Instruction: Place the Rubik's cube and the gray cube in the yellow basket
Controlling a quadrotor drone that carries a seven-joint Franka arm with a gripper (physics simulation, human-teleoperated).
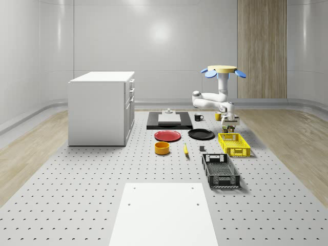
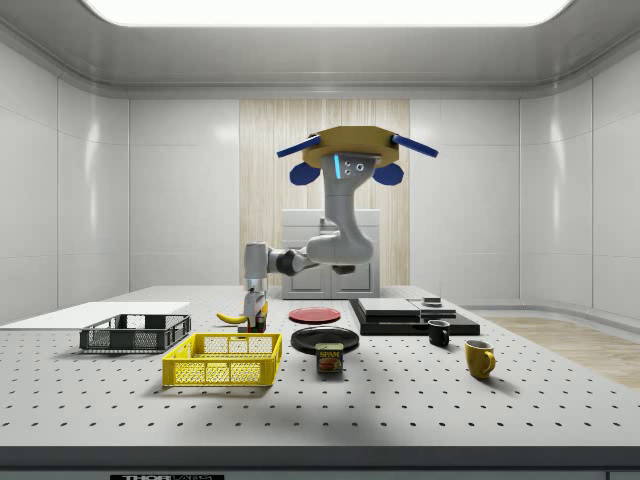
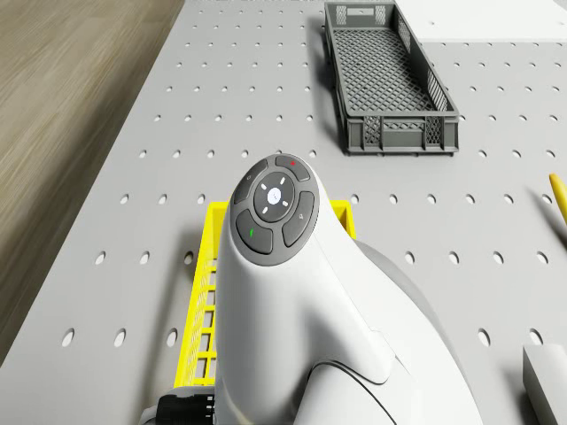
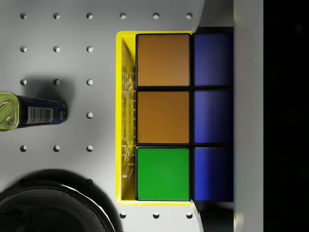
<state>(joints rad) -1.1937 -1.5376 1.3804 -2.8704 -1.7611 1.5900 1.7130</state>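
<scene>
The Rubik's cube shows orange, green and blue tiles and hangs in my gripper, which is shut on it; one grey finger lies against its blue side. It hangs just above the far end of the yellow basket, whose rim lies right under it. From the side, the gripper points straight down with the cube behind the basket. The small gray cube rests on the table between banana and basket. The drone hovers above the table just beyond the basket.
A gray crate lies in front of the basket. A black plate, red plate, orange bowl and banana sit to the whole-scene view's left. A can and mugs stand near the basket. A white cabinet stands far left.
</scene>
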